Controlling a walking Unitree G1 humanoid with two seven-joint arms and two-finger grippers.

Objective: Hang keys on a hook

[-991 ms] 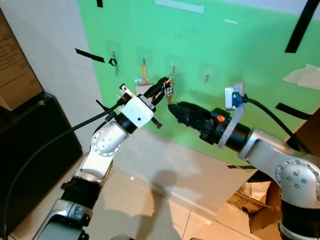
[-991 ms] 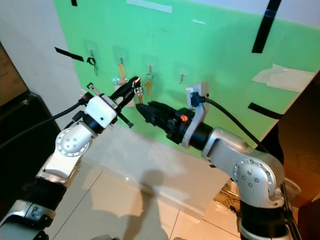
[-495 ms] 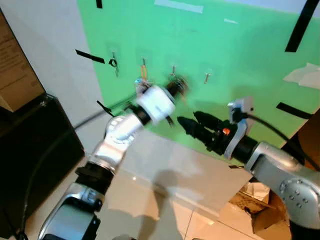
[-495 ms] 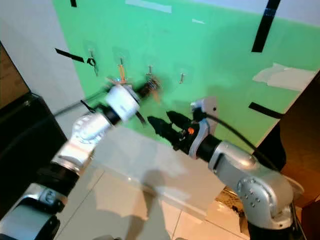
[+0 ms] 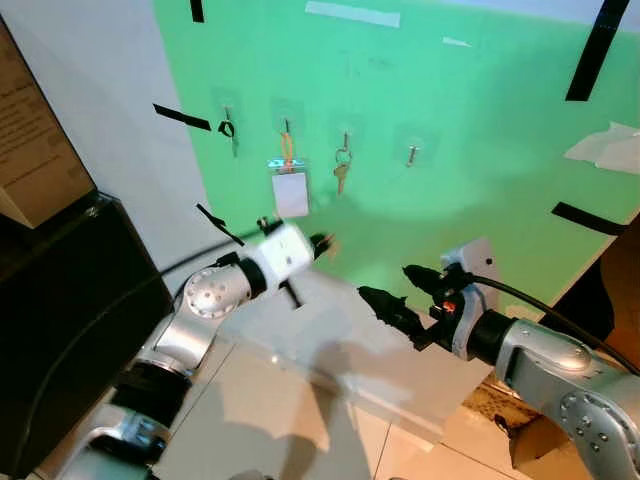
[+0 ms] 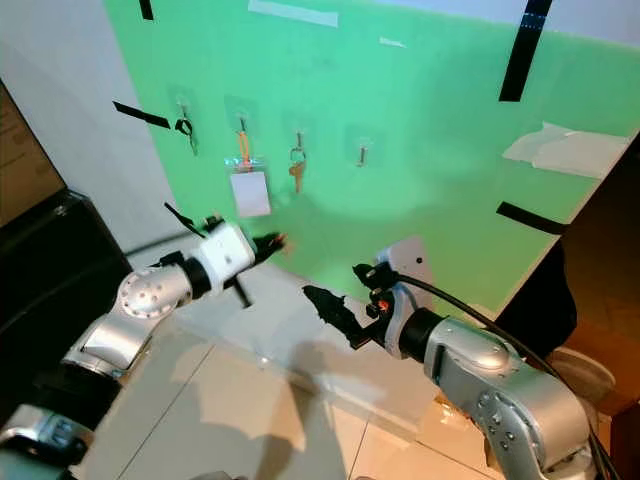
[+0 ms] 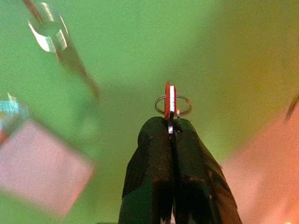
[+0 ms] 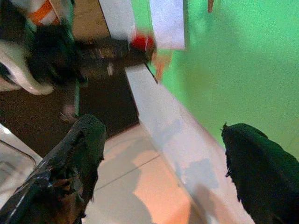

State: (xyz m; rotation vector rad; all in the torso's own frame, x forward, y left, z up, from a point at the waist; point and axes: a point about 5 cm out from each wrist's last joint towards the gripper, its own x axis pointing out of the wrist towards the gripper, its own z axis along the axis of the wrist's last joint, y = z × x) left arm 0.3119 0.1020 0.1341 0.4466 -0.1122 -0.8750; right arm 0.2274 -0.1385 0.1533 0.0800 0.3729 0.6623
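Setting: a green board (image 5: 480, 130) on the wall carries a row of four small hooks; the pale wall (image 5: 340, 330) runs on below it.
Hook at far left: a small dark item (image 5: 227, 127) hangs from it.
Second hook: an orange strap with a white card (image 5: 290, 193) hangs here.
Third hook: one key on a ring (image 5: 341, 170) already hangs here, at about 1 o'clock from the left gripper.
Fourth hook (image 5: 412, 154): bare, at about 2 o'clock from the left gripper and well apart from it.
Left gripper (image 7: 171, 128): the two black fingers are pressed together on the keys (image 7: 171, 101), a red-tagged key on a thin wire ring that stands clear of the fingertips; in the head view it sits low, in front of the wall, below the hook row.
Right gripper (image 5: 392, 296): fingers spread wide with nothing between them, at about 4 o'clock from the left gripper, pointing toward the board.
Done so far: the keys are gripped and presented ring-first toward the board.
Left to do, as judged: raise the ring to a hook, most plausibly the bare fourth one, slip it over the tip, and let go.
Progress estimate: roughly midway; the hanging itself is not yet done.
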